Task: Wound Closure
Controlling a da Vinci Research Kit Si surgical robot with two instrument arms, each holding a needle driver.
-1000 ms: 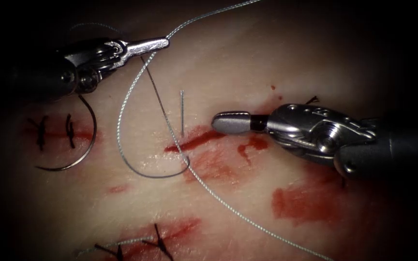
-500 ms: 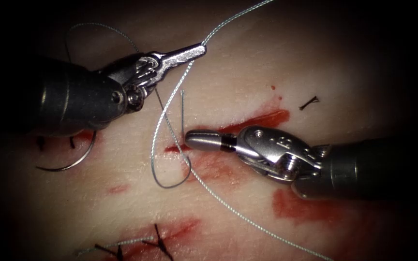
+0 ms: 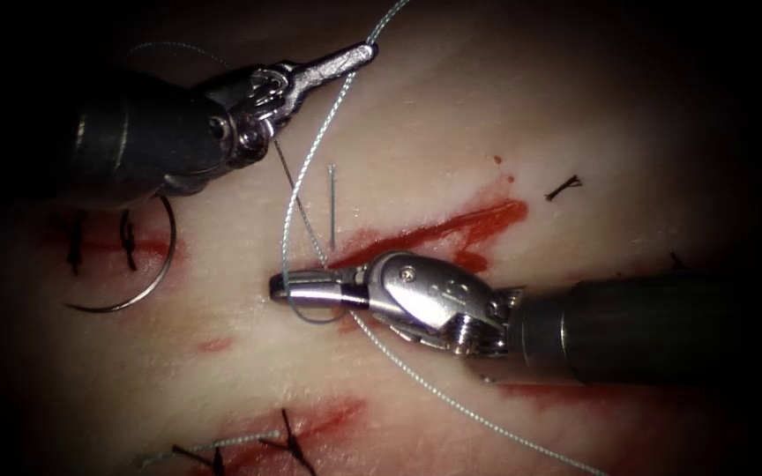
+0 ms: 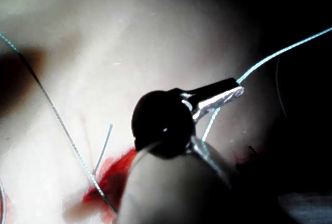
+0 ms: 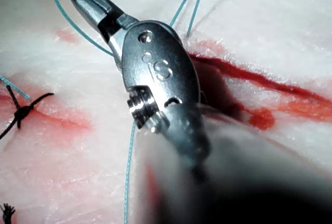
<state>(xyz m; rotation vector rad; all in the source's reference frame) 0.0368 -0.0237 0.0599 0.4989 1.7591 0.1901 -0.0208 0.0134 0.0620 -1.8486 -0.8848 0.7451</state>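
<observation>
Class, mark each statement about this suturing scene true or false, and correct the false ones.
1. The left end effector grips the thread. True.
2. The right end effector holds the needle. False: the needle lies on the tissue, left of the cut, and neither tool holds it.
3. The right end effector's jaws gape wide open. False: they are shut, lying by the thread's loop.
4. Dark knotted stitches sit near the needle. True.
</observation>
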